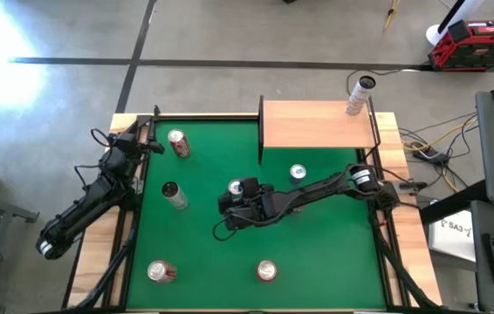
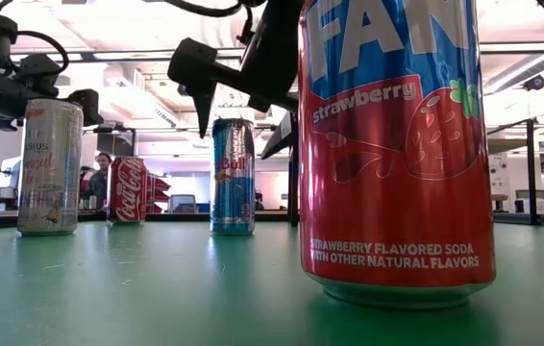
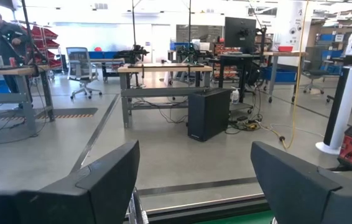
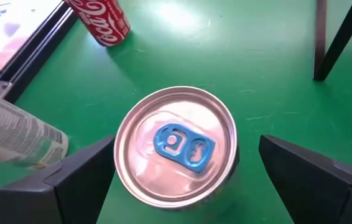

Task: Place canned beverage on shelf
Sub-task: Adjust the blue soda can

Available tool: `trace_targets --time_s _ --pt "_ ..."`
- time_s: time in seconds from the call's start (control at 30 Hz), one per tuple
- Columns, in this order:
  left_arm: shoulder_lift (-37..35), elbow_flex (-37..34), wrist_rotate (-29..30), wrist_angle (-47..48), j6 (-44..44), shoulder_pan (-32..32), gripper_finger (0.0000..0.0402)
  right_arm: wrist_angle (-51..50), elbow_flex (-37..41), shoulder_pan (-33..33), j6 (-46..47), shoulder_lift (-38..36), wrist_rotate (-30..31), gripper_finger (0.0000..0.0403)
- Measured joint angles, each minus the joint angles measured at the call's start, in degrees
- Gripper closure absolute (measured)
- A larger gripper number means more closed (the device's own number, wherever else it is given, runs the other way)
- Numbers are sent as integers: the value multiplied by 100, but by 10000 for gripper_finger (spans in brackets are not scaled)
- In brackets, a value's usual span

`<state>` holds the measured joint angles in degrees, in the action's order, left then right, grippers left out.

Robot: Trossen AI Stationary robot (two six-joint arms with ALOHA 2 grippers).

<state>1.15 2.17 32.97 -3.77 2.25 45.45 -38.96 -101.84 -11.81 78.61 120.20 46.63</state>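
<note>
Right pincer point(image 1: 235, 194) hangs over the blue-tabbed can point(image 4: 175, 146) near the middle of the green surface point(image 1: 317, 253), fingers spread wide, one on each side of the can top, nothing gripped yet. In the low view this looks to be the slim blue-and-silver can point(image 2: 233, 176), upright, with the dark fingers above it. Left pincer point(image 1: 153, 131) waits at the far left corner of the surface, part open on nothing.

Handling, as a judgement: thin aluminium wall, stiff enough if full, dentable if squeezed hard; smooth printed side is slippery; tall narrow body tips easily. Best hold is across the cylinder wall below the rim, fingers on opposite sides, not on the lid or tab.

Shelf point(image 1: 317, 124) stands at the far edge of the surface, one can point(image 1: 360, 96) already at its right end.

View differences: the right wrist view alone shows the tab colour and finger-to-can centring. The low view alone shows can height and labels, though a big strawberry soda can point(image 2: 397, 144) blocks much of it. The high view alone shows the shelf top. The left wrist view shows only the room beyond.
</note>
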Motion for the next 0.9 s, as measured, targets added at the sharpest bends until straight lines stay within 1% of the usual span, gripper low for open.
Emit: trace_targets --time_s 0.13,0.2,0.3,0.47,0.6,0.73,0.9 --pt "0 0 0 0 1 0 108 4 0 2 -8 0 -2 28" --pt "0 2 0 0 2 0 108 3 0 -4 -35 0 -9 43" --pt "0 0 0 0 0 0 108 5 0 -4 -125 0 -9 83" --pt "0 1 0 0 1 0 108 -64 0 -4 -127 -2 -45 171" --pt "0 0 0 0 1 0 108 -103 0 -9 -184 -9 -153 172" --pt "0 0 0 0 0 2 108 -167 0 -57 -810 -42 -237 172" --pt "0 2 0 -2 2 2 108 -306 2 -65 -1285 -137 -370 172"
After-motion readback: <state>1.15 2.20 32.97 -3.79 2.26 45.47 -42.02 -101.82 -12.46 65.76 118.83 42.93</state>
